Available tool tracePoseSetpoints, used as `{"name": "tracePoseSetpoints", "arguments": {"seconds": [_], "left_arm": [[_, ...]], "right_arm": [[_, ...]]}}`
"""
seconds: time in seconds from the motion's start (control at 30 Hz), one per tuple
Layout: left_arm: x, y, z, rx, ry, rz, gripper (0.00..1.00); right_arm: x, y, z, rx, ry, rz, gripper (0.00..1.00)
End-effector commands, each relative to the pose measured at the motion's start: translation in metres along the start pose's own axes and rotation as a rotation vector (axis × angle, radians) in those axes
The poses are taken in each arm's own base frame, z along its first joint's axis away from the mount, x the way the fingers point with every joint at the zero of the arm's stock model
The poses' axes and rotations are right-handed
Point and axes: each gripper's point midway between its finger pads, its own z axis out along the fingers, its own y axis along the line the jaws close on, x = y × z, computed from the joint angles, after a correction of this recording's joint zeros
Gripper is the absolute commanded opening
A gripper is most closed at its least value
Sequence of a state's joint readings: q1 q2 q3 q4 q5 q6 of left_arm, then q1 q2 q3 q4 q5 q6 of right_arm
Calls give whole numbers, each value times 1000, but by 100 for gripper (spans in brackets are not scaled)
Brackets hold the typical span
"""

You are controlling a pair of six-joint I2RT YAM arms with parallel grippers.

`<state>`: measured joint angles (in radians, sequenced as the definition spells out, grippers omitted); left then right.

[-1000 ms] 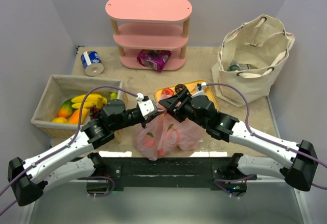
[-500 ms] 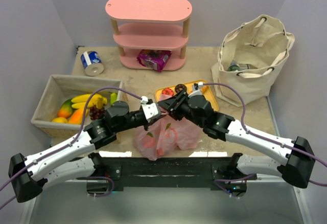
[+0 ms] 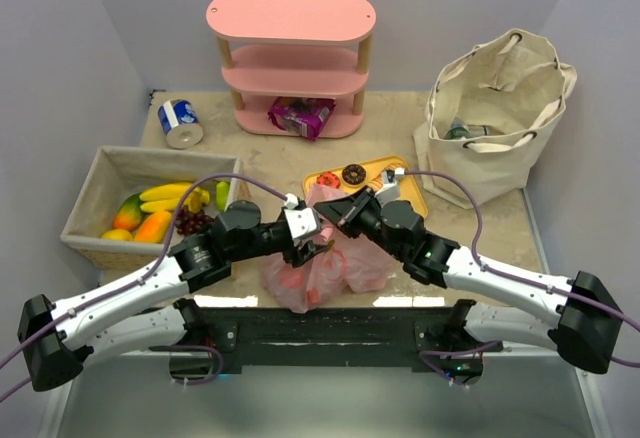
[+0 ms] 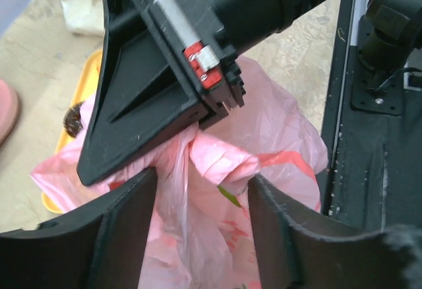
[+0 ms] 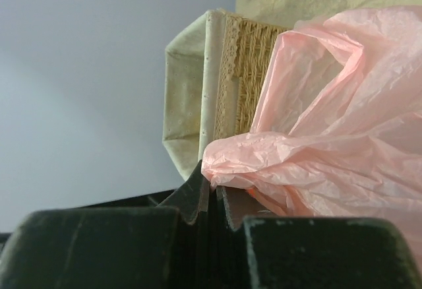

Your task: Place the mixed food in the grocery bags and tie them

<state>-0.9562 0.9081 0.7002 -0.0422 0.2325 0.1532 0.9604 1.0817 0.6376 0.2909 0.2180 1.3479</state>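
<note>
The pink plastic bag (image 3: 345, 266) lies filled at the table's near edge, with peach-coloured shapes showing through it. My right gripper (image 3: 336, 217) is shut on a bunched strip of the bag's top (image 5: 264, 160), the jaws pinched tight together (image 5: 214, 187). My left gripper (image 3: 318, 242) is open, its fingers either side of another gathered fold of the pink bag (image 4: 217, 160), just below the right gripper's black body (image 4: 198, 71). The beige canvas bag (image 3: 500, 98) stands open at the back right with a green-labelled bottle (image 3: 462, 131) inside.
A woven basket (image 3: 105, 173) of fruit stands at the left. A yellow tray (image 3: 405, 186) with a doughnut (image 3: 352, 174) lies behind the pink bag. A blue can (image 3: 180, 123) lies at the back left. The pink shelf (image 3: 292, 18) holds a snack packet (image 3: 300, 115).
My left gripper has opened and let go of the pink bag's top. My right gripper has shut on the bunched plastic. Both grippers have come slightly nearer and lower.
</note>
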Motion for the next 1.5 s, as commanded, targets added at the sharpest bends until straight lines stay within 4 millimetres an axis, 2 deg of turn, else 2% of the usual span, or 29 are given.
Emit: {"name": "tracePoseSetpoints", "arguments": {"seconds": [0.0,0.03,0.1,0.17,0.3,0.37,0.4,0.47,0.5,0.57,0.6,0.67,0.9,0.97,1.1,1.23,1.47], "left_arm": [[-17,-2,-16,15,-4,-26,75],[-22,-3,-21,28,-16,-42,80],[-30,-4,-31,57,-28,-81,84],[-37,10,-40,36,-51,-124,85],[-41,46,-45,-69,-81,-246,79],[-33,55,-40,-77,-79,-331,73],[-39,56,-37,-55,-120,-333,72],[-29,47,-29,21,-111,-404,71],[-42,49,-26,43,-171,-375,70],[-39,39,-21,120,-184,-400,70],[-47,37,-21,148,-228,-370,68],[-43,29,-19,194,-239,-376,66],[-40,22,-15,257,-267,-371,59],[-34,18,-11,292,-244,-395,59],[-24,21,-3,291,-222,-433,57],[-22,27,2,262,-218,-444,54],[-17,27,10,282,-205,-470,49]], "right_arm": [[-10,26,-11,-176,-63,-96,0],[-10,28,-13,-203,-63,-107,0],[-8,20,-16,-221,-61,-153,0],[-9,21,-20,-242,-71,-192,0],[-10,11,-26,-259,-87,-242,0],[-10,12,-29,-277,-89,-261,0],[-8,10,-30,-279,-86,-268,0],[-7,12,-31,-302,-83,-279,0],[-5,11,-32,-306,-73,-279,0],[-5,14,-35,-334,-71,-256,0],[-4,11,-35,-339,-65,-249,0],[-4,13,-38,-363,-53,-230,0],[-5,10,-40,-370,-25,-187,0],[-3,12,-40,-377,-9,-177,0],[-4,11,-38,-377,0,-167,0],[-3,12,-38,-383,6,-159,0],[-4,12,-39,-389,8,-155,0]]}}
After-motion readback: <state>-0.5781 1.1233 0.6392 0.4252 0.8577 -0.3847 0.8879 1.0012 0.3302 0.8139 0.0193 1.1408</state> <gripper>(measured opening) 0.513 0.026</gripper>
